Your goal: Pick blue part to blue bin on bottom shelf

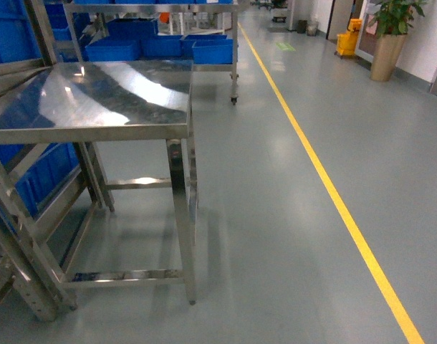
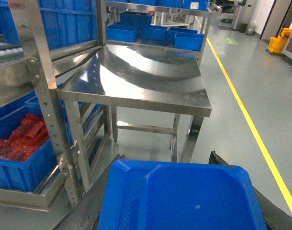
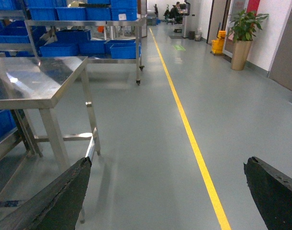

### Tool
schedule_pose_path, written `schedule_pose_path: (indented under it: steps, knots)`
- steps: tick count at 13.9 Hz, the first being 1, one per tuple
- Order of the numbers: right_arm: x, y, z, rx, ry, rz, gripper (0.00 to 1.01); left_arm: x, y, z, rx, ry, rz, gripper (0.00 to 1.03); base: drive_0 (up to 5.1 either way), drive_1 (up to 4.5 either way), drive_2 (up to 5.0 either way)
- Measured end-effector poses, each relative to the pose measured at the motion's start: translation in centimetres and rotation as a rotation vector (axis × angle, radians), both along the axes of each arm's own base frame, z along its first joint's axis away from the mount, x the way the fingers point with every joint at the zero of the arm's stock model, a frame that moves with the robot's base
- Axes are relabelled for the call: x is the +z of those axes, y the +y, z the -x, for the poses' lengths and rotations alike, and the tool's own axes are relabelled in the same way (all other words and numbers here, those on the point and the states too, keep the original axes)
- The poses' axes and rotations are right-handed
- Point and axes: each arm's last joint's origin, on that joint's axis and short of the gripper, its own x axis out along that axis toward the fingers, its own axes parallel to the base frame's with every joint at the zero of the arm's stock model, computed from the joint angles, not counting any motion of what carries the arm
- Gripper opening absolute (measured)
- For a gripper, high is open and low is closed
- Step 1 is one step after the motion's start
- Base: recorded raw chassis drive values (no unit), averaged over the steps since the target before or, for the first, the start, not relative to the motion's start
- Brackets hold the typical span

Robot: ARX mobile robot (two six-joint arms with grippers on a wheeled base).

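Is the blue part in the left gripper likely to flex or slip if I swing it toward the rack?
The blue part looks like smooth, glossy moulded plastic, so it is probably rigid and light. That sheen suggests it could slip. It spans the left gripper from finger to finger, so tipping seems unlikely.

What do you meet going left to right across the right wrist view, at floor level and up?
Steel table → rack of blue bins behind it → yellow floor line → yellow mop bucket → potted plant.
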Motion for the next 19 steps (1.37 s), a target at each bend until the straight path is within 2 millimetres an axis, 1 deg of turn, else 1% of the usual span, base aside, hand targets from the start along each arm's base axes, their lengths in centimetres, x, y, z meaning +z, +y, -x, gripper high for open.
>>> schedule_pose_path:
  steps: [5, 19]
  knots:
    - [-0.04, 0.0, 0.0, 0.0, 0.004, 0.0, 0.98, -0.1, -0.03, -0.06, -0.001, 0.007, -0.003, 0.43, 0.0, 0.0, 0.0]
    - [-0.04, 0.0, 0.0, 0.0, 0.005, 0.0, 0.98, -0.08, -0.03, -0.01, -0.005, 0.006, -0.002, 0.43, -4.9, 2.49, 2.5]
